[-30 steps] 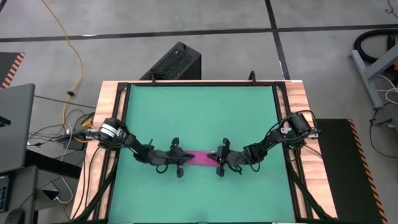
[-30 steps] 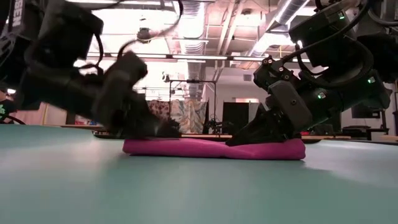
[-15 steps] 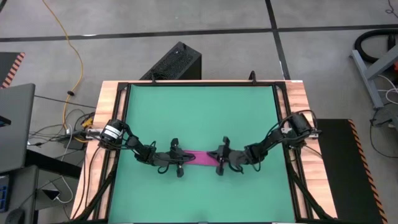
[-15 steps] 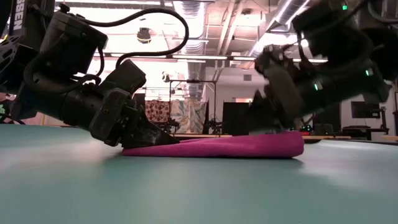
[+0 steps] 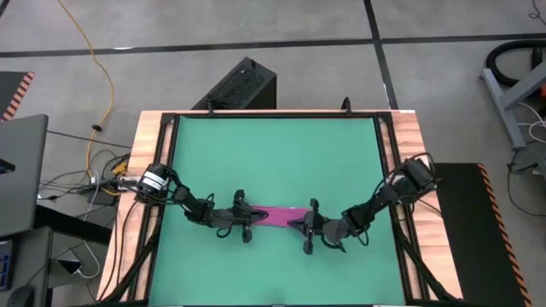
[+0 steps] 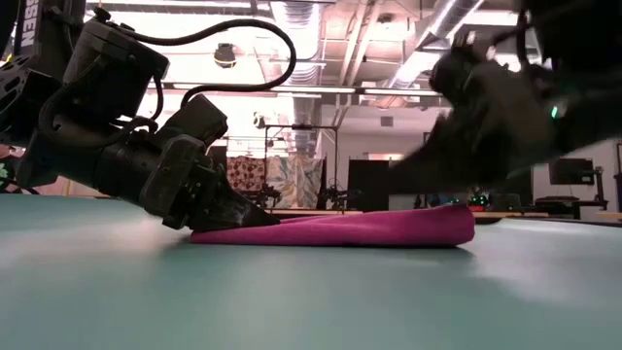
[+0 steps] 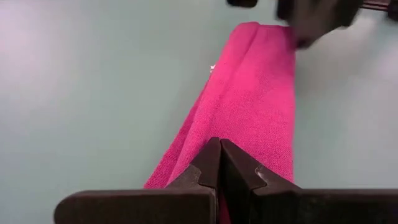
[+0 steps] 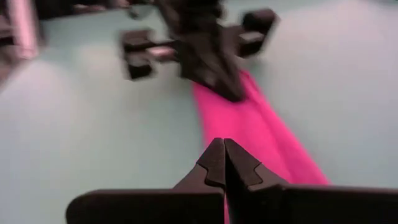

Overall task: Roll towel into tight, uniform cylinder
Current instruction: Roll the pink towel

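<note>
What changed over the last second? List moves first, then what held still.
The right gripper lifted off the towel's end and pulled back toward the near edge of the green mat, fingers shut. The left gripper settled lower onto its end. The towel stayed a flat folded strip.

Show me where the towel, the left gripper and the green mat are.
towel (image 6: pixel 389 229): low view, middle of its folded side.
left gripper (image 7: pixel 220 147): left wrist view, closed fingertips.
green mat (image 5: pixel 277 158): high view, bare middle.
</note>
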Available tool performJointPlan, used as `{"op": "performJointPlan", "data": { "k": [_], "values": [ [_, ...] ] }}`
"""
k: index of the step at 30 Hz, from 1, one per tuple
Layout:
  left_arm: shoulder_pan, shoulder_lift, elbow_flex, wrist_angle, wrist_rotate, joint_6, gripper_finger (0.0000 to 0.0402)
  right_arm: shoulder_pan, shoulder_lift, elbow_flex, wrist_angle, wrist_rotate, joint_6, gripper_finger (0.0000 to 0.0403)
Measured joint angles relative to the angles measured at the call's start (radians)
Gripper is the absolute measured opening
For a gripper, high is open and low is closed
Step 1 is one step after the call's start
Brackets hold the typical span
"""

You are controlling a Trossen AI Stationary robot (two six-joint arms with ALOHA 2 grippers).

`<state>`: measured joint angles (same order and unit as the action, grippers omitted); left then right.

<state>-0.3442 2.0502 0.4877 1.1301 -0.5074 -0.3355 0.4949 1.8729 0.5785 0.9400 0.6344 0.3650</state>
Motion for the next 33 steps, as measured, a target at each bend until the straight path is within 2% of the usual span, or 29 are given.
{"op": "performJointPlan", "data": {
  "k": [3, 11, 22, 26, 29, 33],
  "values": [
    [0.0, 0.0, 0.0, 0.0, 0.012, -0.005, 0.0, -0.005, 0.048, 0.0, -0.001, 0.049, 0.045, 0.0013],
    [-0.024, 0.0, -0.001, -0.002, 0.025, -0.012, 0.0, -0.041, 0.171, 0.005, -0.004, 0.049, 0.229, 0.0013],
    [-0.049, -0.024, -0.003, -0.029, -0.002, 0.008, 0.0, -0.022, 0.183, 0.004, -0.013, 0.061, 0.283, 0.0013],
    [-0.05, -0.125, -0.005, -0.082, 0.006, 0.084, 0.0, -0.019, 0.183, 0.004, -0.015, 0.06, 0.289, 0.0013],
    [-0.05, -0.242, -0.003, -0.198, 0.012, 0.14, 0.0, -0.019, 0.184, 0.004, -0.015, 0.058, 0.291, 0.0013],
    [-0.051, -0.383, -0.003, -0.41, -0.005, 0.123, 0.0, -0.019, 0.182, 0.001, 0.041, 0.068, 0.259, 0.0013]
  ]
}}
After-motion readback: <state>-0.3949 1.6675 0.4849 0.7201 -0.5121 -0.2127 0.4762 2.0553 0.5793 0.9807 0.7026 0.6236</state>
